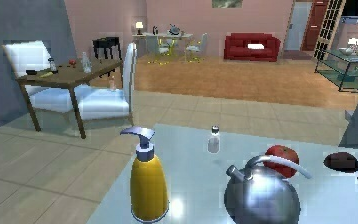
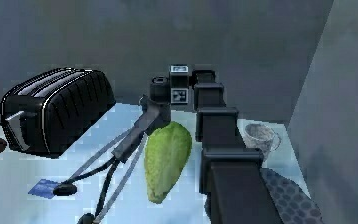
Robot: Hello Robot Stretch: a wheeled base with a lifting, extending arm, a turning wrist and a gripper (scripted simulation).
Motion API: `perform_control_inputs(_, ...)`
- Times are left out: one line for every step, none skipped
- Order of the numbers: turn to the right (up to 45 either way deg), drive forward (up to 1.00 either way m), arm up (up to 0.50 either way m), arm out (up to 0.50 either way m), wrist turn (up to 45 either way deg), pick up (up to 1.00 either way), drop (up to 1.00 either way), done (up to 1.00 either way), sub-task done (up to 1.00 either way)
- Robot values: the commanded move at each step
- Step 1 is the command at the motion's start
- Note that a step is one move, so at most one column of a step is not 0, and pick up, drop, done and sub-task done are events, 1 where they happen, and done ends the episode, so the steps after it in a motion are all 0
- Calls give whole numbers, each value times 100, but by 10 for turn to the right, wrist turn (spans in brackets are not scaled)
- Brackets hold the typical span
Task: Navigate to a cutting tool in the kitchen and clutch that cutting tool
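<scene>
Where fingers (image 2: 117, 148) end, small flat blue-grey blob (image 2: 49, 187), on counter (image 2: 112, 122)

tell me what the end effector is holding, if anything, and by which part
Cannot be told: a small blue thing lies on the counter at the end effector's far end.

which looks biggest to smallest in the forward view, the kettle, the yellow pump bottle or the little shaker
1. silver kettle: widest, though the picture's bottom edge cuts it off
2. yellow pump bottle: taller but slimmer, so it runs the kettle close
3. small shaker: clearly smallest, and it stands farther from the camera
</scene>
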Motion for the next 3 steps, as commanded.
perform_control_inputs(0,0,0,0,450,0,0,0,0)
perform_control_inputs(0,0,0,0,450,0,0,0,0)
perform_control_inputs(0,0,0,0,90,0,0,0,0)
